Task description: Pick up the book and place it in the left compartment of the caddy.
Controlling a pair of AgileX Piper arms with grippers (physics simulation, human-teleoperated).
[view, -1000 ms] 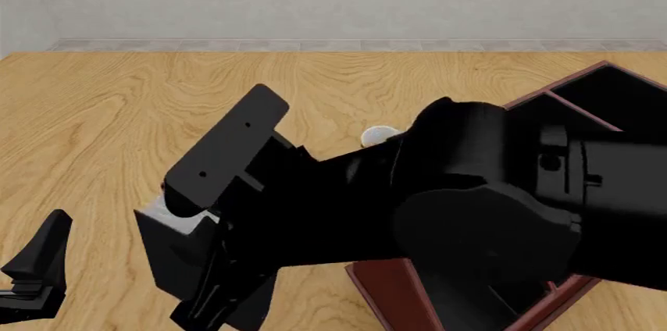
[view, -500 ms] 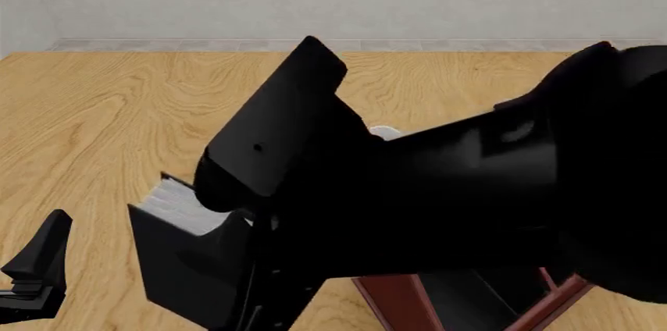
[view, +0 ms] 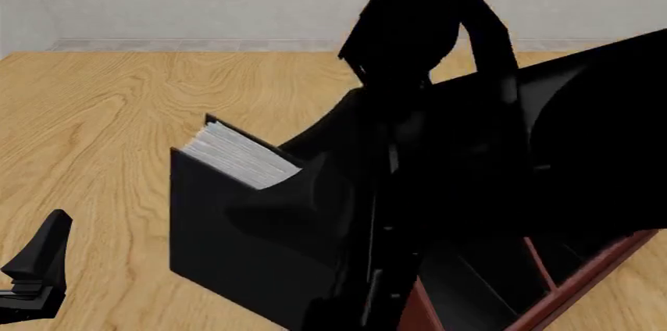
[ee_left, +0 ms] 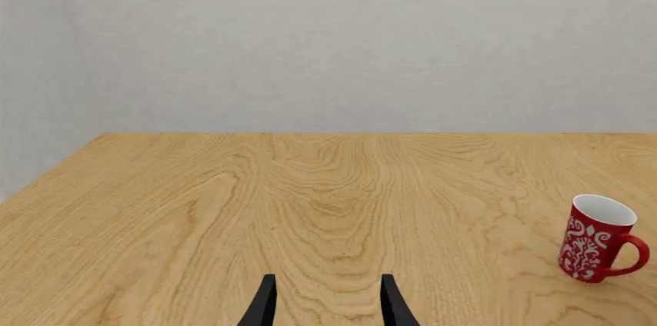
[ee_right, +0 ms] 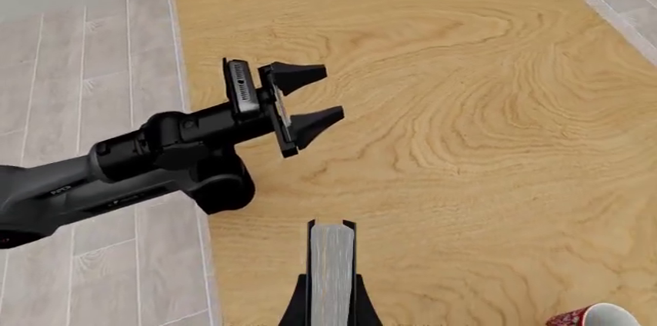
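My right gripper (ee_right: 331, 304) is shut on the black book (view: 245, 229) and holds it in the air, on edge, with the white page edge (view: 237, 156) facing up. In the right wrist view the book (ee_right: 331, 261) stands between the fingers. The right arm (view: 469, 144) hides most of the reddish-brown caddy (view: 589, 272). Only a part of its black interior (view: 469, 284) shows at the lower right, just right of the book. My left gripper (view: 37, 265) is open and empty, low at the front left; it also shows in the right wrist view (ee_right: 308, 99).
A red-and-white cup (ee_left: 598, 238) stands on the wooden table (ee_left: 328, 203), right of the left gripper's line; its rim shows in the right wrist view (ee_right: 593, 315). Grey floor tiles (ee_right: 92, 57) lie beyond the table's left edge.
My right arm has lifted the book off the table, up and slightly to the right. The book now looks larger and higher. The left gripper has not moved.
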